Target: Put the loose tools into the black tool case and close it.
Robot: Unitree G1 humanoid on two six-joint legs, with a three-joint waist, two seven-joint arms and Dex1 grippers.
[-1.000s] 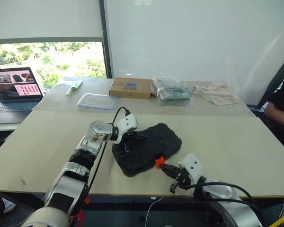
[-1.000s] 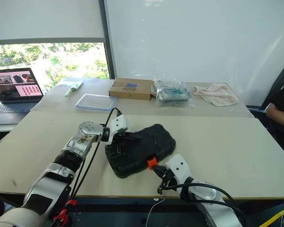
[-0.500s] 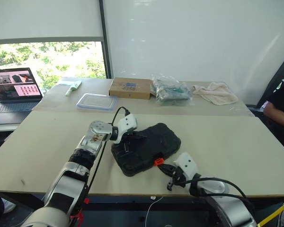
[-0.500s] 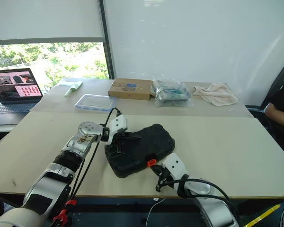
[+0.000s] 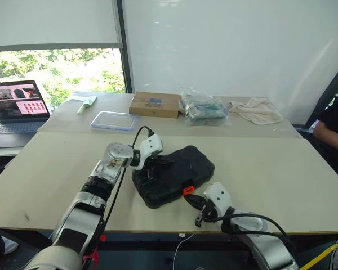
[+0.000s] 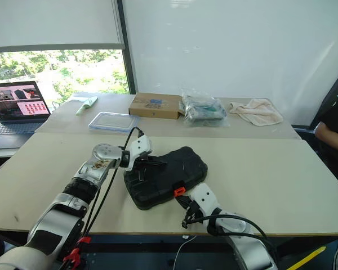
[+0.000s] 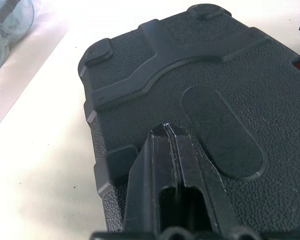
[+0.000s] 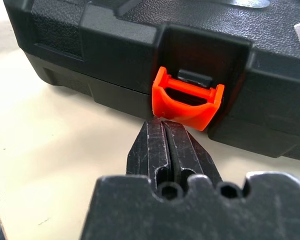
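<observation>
Near the table's [image 5: 281, 163] front edge, from the head camera, I see the black tool case [image 5: 177, 171] lying shut, my left hand [image 5: 156, 163] pressing its lid with fingers together, my right hand [image 5: 196, 203] by the orange latch [image 5: 187, 190].

Along the left wrist, the tips rest on the textured shell; if they skid, the lid could lift.

Along the right wrist, the fingers, together, sit just under the unsnapped latch [image 8: 188, 98]; an off-centre push could shove the case instead.

Left claw [image 7: 169, 131] pinched closed, reaching rightward — right claw [image 8: 166, 125] likewise closed, lower.
</observation>
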